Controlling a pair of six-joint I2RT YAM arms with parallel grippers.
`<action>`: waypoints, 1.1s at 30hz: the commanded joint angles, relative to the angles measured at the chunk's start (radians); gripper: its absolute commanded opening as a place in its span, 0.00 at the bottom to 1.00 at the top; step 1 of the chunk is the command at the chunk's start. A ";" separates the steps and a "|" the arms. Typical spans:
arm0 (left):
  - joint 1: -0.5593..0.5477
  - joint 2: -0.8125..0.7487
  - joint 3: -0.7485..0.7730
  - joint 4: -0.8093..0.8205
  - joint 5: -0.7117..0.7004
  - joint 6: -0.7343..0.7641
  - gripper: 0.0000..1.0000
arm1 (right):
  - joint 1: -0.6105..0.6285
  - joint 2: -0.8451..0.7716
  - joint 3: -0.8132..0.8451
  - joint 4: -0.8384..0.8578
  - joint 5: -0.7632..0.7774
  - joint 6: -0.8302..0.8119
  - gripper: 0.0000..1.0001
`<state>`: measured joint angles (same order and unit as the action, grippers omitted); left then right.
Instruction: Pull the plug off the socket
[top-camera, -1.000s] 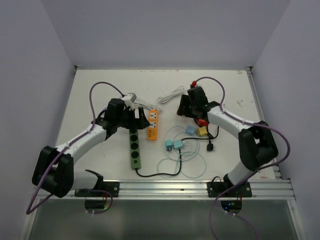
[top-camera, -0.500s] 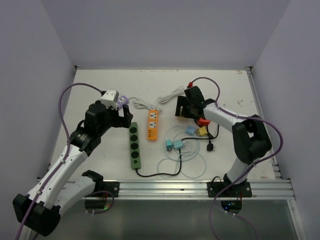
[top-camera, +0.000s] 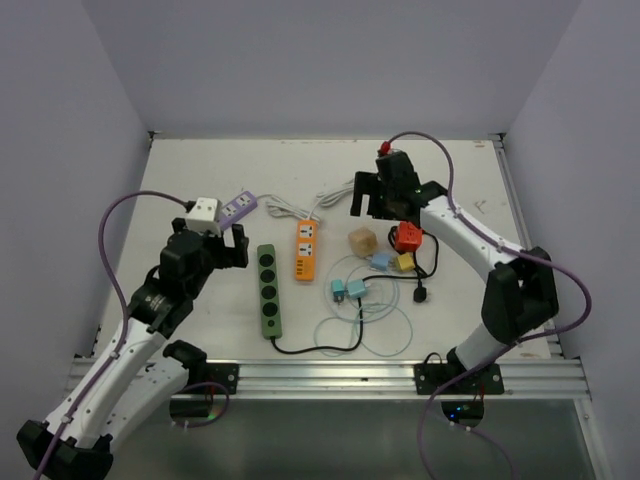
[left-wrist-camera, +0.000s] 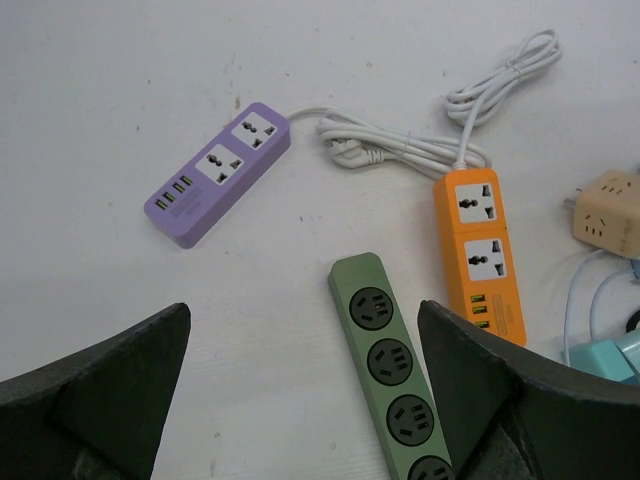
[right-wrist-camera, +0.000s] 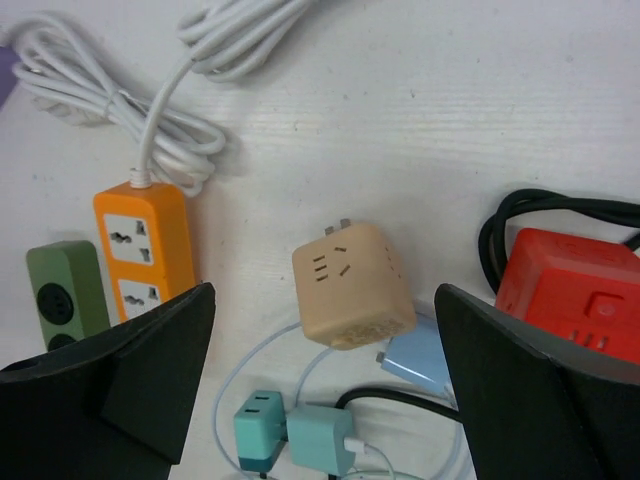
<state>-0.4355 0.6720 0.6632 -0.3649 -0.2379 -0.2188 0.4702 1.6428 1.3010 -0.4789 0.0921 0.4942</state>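
Both grippers are spread wide, nothing pinched. The left gripper (left-wrist-camera: 305, 325) hangs to the left of the far end of the green strip (left-wrist-camera: 392, 375), fingers clear of it. The purple strip (left-wrist-camera: 220, 172) lies farther out on the table (top-camera: 200, 170), its white cable (left-wrist-camera: 400, 150) coiled toward the orange strip (left-wrist-camera: 482, 245).

The right gripper (right-wrist-camera: 325, 300) is above the beige plug cube (right-wrist-camera: 352, 285) with no contact visible. The cube lies loose on the table with its prongs exposed, in no socket. It sits between the orange strip and the red cube (right-wrist-camera: 575, 290), just beside a light-blue adapter (right-wrist-camera: 420, 355). All visible sockets on the green, orange and purple strips look unoccupied. The teal chargers (top-camera: 348, 289) sit nearer the bases.
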 joint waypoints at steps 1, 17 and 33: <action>-0.011 -0.035 -0.002 0.023 -0.095 0.006 1.00 | -0.005 -0.196 0.008 -0.069 0.041 -0.066 0.96; -0.026 -0.137 -0.004 0.015 -0.268 -0.017 1.00 | -0.019 -0.796 -0.499 -0.138 0.367 0.049 0.99; -0.026 -0.141 -0.014 0.014 -0.339 -0.016 1.00 | -0.019 -0.776 -0.511 -0.093 0.293 0.046 0.99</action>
<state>-0.4587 0.5278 0.6559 -0.3668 -0.5400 -0.2253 0.4515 0.8635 0.7532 -0.6048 0.3904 0.5243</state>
